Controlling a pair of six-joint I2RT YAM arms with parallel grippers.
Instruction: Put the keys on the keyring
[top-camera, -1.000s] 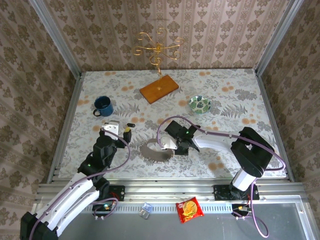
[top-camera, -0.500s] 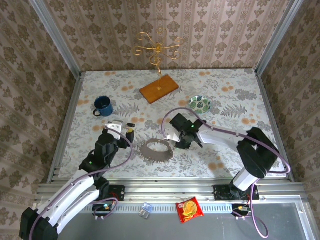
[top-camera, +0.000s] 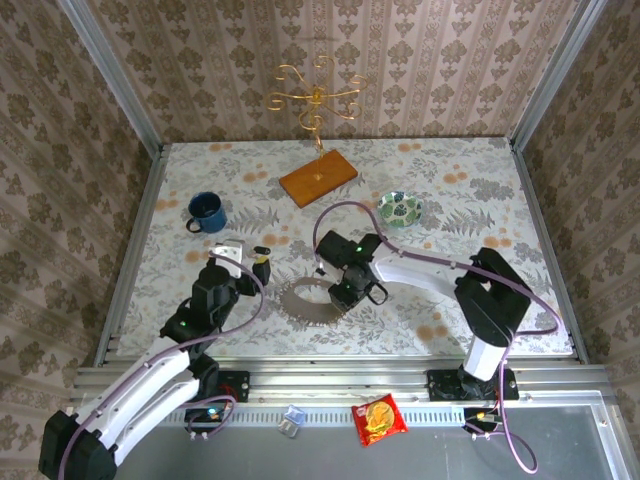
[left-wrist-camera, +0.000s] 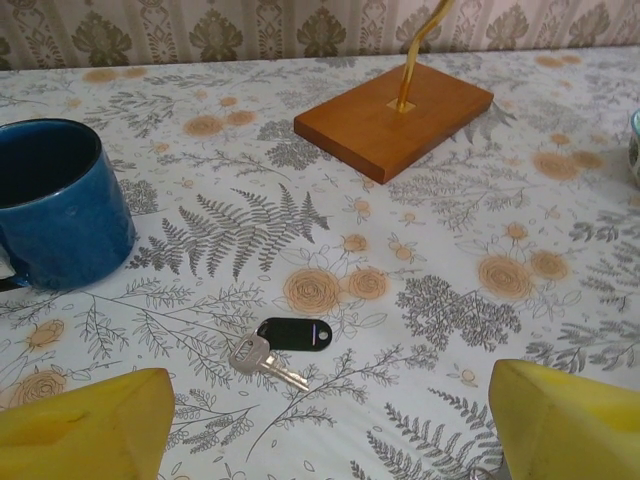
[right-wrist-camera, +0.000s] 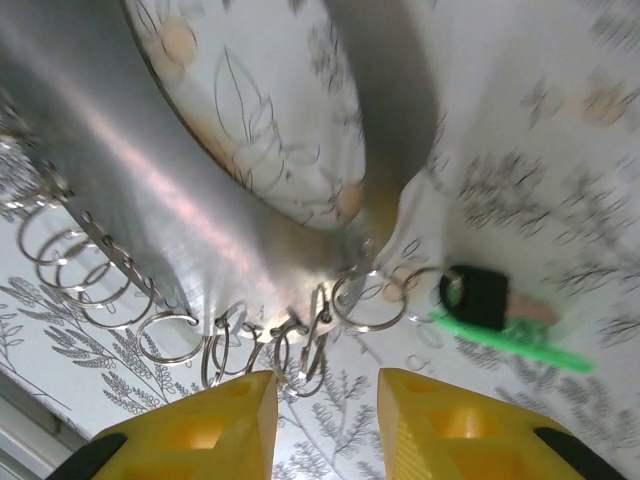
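Right gripper, jaws apart and empty, hovers at the keyring near the green key, which probably must be grasped and threaded next.

1. Keys: two. The silver-headed key lies just ahead of the left gripper, and the green key lies ahead and right of the right gripper.
2. Keyring: one, just beyond the right gripper's tips.
3. Mug: one, ahead and left of the left gripper.
4. Wooden stand: one, well ahead of the left gripper.
5. Bowl: one.
6. Snack packet: one.

Top view high overhead, left wrist low and forward, both showing blue mug, right wrist close over keyring
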